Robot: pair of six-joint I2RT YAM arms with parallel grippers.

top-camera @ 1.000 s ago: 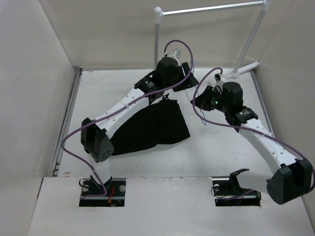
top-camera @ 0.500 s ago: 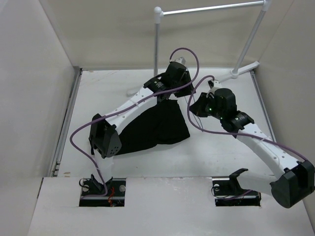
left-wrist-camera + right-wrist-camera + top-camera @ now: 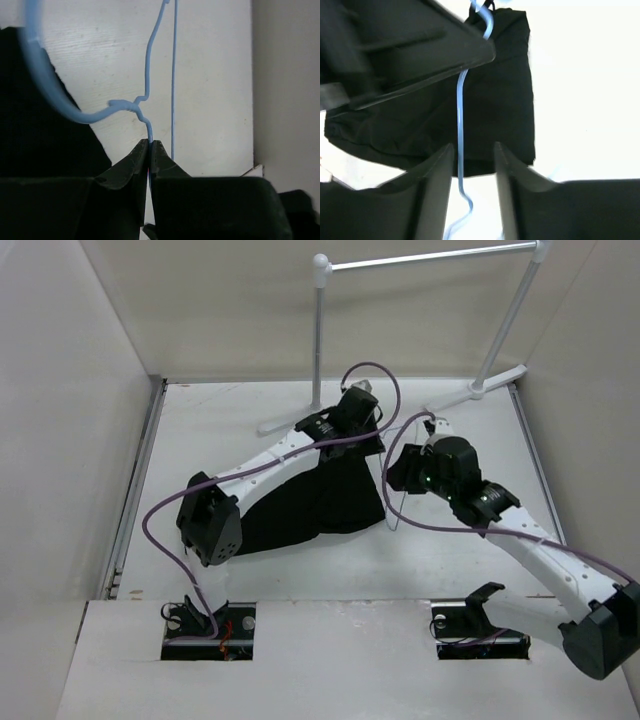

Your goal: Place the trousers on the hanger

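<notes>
The black trousers [image 3: 310, 495] lie bunched on the table, under and beside my left arm. In the left wrist view my left gripper [image 3: 150, 143] is shut on a thin wire of the pale blue hanger [image 3: 146, 75]. The hanger's curved hook [image 3: 47, 85] arcs over the trousers [image 3: 40, 145]. In the right wrist view my right gripper [image 3: 473, 148] is open. The hanger wire [image 3: 459, 115] runs between its fingers, close to the left one [image 3: 437, 175], with the trousers [image 3: 485, 100] behind. From above, the left gripper [image 3: 370, 440] and the right gripper [image 3: 397, 470] sit close together at the trousers' right edge.
The white tubular garment rack [image 3: 318, 340] stands at the back, its feet [image 3: 285, 423] on the table just behind my left gripper. Side walls close in the table on the left and right. Purple cables [image 3: 375, 370] loop over both wrists.
My left gripper has closed onto the hanger wire and my right gripper has opened off it. Both grippers moved nearer the front, toward the trousers' right edge.
</notes>
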